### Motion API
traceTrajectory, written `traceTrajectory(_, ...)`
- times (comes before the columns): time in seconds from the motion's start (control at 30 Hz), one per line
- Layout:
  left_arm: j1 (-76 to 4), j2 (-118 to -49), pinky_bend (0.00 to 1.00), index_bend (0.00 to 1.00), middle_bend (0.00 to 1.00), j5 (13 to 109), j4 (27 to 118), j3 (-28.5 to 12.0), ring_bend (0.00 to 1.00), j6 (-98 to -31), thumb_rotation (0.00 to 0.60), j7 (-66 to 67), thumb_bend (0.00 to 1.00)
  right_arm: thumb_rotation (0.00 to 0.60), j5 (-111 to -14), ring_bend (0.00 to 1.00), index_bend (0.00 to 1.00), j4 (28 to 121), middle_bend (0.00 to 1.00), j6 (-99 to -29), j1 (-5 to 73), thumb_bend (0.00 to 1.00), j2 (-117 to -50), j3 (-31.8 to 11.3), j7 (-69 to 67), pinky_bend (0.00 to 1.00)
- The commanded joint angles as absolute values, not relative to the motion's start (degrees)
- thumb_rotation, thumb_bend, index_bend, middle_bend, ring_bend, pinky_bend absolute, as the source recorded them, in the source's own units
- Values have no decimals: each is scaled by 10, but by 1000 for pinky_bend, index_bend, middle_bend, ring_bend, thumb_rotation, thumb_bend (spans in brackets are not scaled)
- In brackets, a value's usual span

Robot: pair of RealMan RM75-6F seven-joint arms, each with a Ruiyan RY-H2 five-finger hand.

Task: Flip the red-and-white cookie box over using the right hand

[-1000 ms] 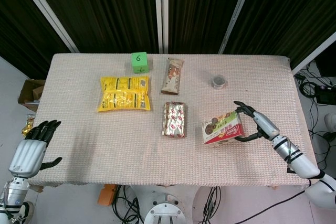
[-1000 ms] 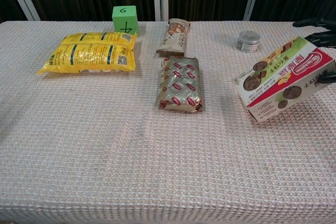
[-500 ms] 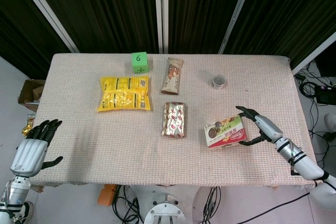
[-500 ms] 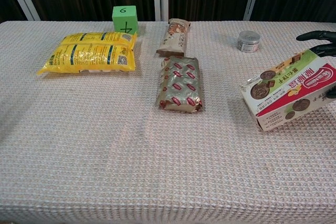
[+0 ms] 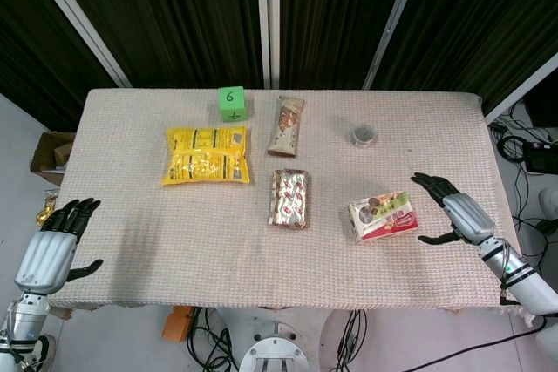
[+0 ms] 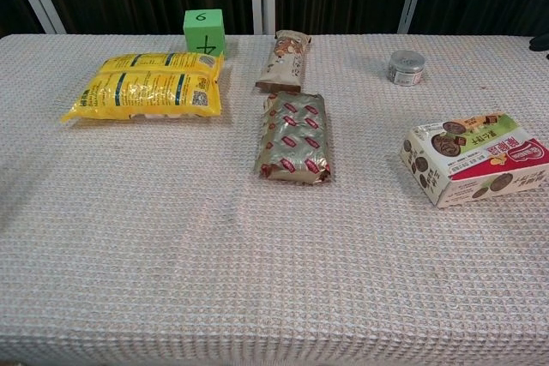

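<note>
The red-and-white cookie box [image 5: 383, 216] [image 6: 473, 157] lies flat on the table's right part, printed face with cookie pictures up. My right hand [image 5: 452, 213] hovers just right of it with fingers spread, not touching the box. In the chest view only a dark fingertip [image 6: 540, 41] shows at the right edge. My left hand [image 5: 54, 247] hangs off the table's front left corner, fingers apart, holding nothing.
A yellow snack bag [image 5: 206, 154], a green cube marked 6 [image 5: 231, 103], a brown snack packet [image 5: 287, 125], a red-patterned foil pack [image 5: 289, 198] and a small round tin [image 5: 363, 136] lie on the cloth-covered table [image 5: 174, 241]. The table's right edge is near my right hand.
The box went from tilted in my right hand to lying flat on the table. My right hand let go of it and drew back to the right.
</note>
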State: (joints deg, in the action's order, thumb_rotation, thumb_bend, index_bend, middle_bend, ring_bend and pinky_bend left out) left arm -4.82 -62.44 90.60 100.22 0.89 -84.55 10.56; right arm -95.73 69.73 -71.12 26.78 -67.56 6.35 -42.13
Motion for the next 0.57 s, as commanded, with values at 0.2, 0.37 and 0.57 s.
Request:
traceTrajectory(0.2, -41, -622, 187, 89, 98, 897, 1002, 4, 76, -858, 600, 105, 20, 600, -786, 0, 0, 882, 0, -952, 54, 0, -625, 14, 75, 0)
traceTrajectory(0.37, -40, -617, 187, 89, 98, 887, 1002, -1, 76, -858, 600, 114, 21, 600, -760, 0, 0, 824, 0, -1007, -8, 0, -662, 4, 45, 0)
traceTrajectory(0.57, -40, -616, 187, 89, 98, 879, 998, -2, 76, -855, 600, 110, 21, 600, -769, 0, 0, 799, 0, -976, -12, 0, -677, -3, -1, 0)
